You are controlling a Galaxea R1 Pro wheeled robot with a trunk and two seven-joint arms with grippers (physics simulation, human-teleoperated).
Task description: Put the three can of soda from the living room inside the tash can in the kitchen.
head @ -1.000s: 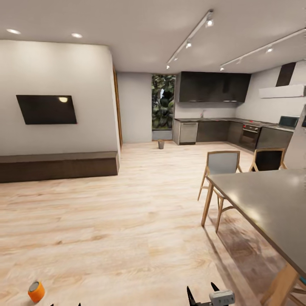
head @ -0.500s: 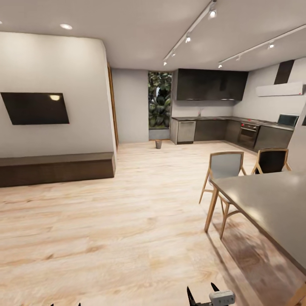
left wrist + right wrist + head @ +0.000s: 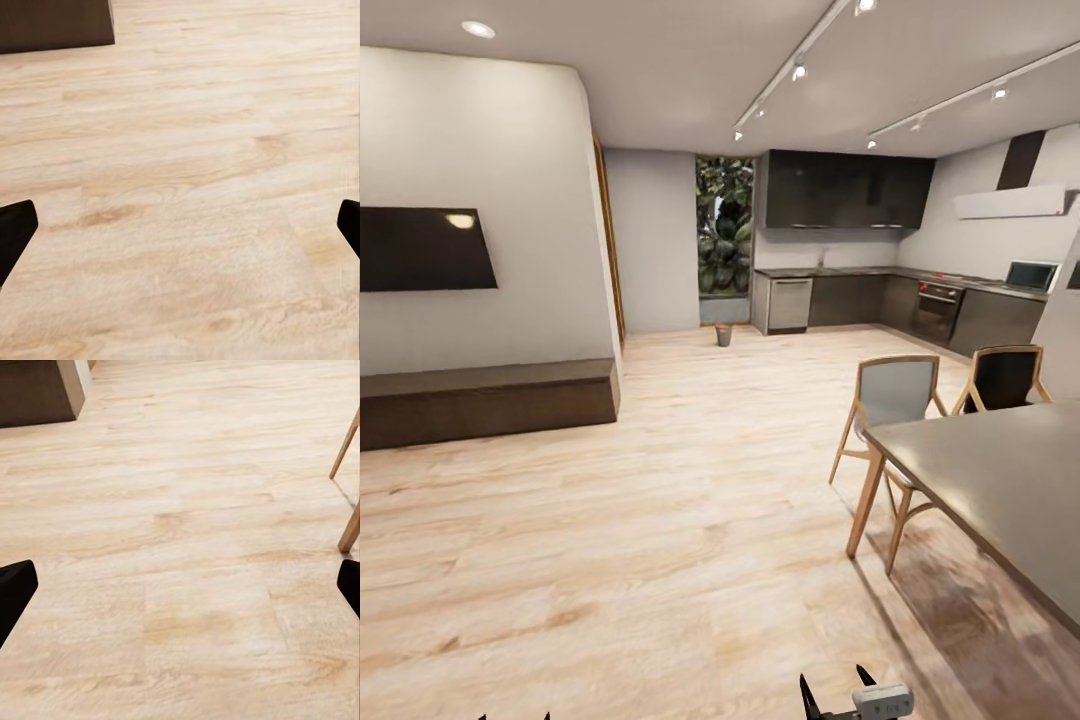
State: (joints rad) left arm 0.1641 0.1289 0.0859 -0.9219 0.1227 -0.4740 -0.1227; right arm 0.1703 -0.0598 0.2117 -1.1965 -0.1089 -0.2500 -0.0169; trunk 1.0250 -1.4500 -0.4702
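A wheeled robot faces an open-plan room, the trash can (image 3: 724,335) standing far off on the wood floor (image 3: 660,520) beside the kitchen cabinets (image 3: 840,300). The left gripper (image 3: 180,229) and right gripper (image 3: 180,589) are both spread wide, holding nothing. With no soda can in hand, reaching the trash can would accomplish nothing; the dining table (image 3: 1000,480) risks a clipped corner.

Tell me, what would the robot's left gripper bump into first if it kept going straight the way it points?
Probably the bare wood floor. The left gripper is open with nothing between its fingertips, and the dark low cabinet lies off to one side.
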